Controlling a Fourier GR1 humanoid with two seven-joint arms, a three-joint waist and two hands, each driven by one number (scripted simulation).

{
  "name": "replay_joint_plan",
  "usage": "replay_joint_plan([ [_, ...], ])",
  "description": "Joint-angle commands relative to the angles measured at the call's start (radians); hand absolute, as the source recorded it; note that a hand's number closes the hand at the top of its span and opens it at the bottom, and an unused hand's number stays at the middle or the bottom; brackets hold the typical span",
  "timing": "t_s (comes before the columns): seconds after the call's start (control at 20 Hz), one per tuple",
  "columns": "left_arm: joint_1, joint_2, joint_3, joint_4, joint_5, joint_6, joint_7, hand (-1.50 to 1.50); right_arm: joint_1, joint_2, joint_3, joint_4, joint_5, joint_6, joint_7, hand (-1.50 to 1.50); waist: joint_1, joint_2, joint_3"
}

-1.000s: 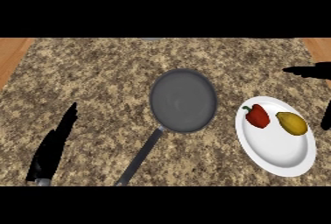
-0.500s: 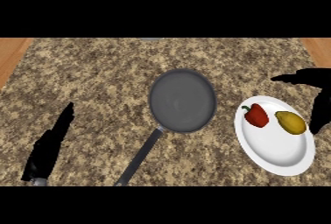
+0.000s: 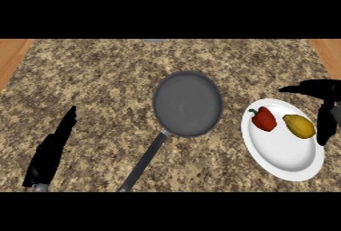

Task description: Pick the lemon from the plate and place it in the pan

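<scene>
The lemon (image 3: 299, 126) is yellow and oval, lying on its side in the upper right part of a white plate (image 3: 283, 162) (beside a red pepper (image 3: 264, 118)). The pan (image 3: 187, 103), dark grey and round, sits left of the plate, its handle pointing down-left.

I'm seeing a speckled, granite-like counter (image 3: 100, 81) with wood-toned edges. The pan (image 3: 187, 103) reads as matt dark grey metal, while the plate (image 3: 283, 155) looks smooth, glossy white, the lemon (image 3: 299, 126) waxy yellow.
</scene>
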Motion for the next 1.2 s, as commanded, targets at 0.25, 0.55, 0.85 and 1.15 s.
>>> replay_joint_plan([
  [0.25, -0.026, -0.031, 0.042, -0.002, -0.024, -0.042, 0.028, 0.0, 0.081, 0.074, -0.017, -0.017, 0.103, -0.02, 0.032, -1.5, -0.001, 0.0, 0.0],
  [0.55, -0.022, -0.077, 0.038, -0.046, -0.074, -0.036, 0.061, 0.0, 0.025, 0.105, -0.051, 0.057, 0.174, -0.025, 0.003, -1.5, 0.001, 0.0, 0.0],
  [0.85, 0.023, -0.038, 0.104, -0.059, -0.044, -0.117, 0.021, 0.0, 0.111, 0.048, -0.046, 0.061, 0.241, -0.082, -0.129, -1.5, 0.0, 0.0, 0.0],
  [1.15, 0.009, -0.086, 0.105, 0.042, -0.086, -0.109, -0.052, 0.0, 0.021, 0.168, -0.071, 0.226, 0.299, -0.145, -0.111, -1.5, 0.003, 0.002, 0.0],
])
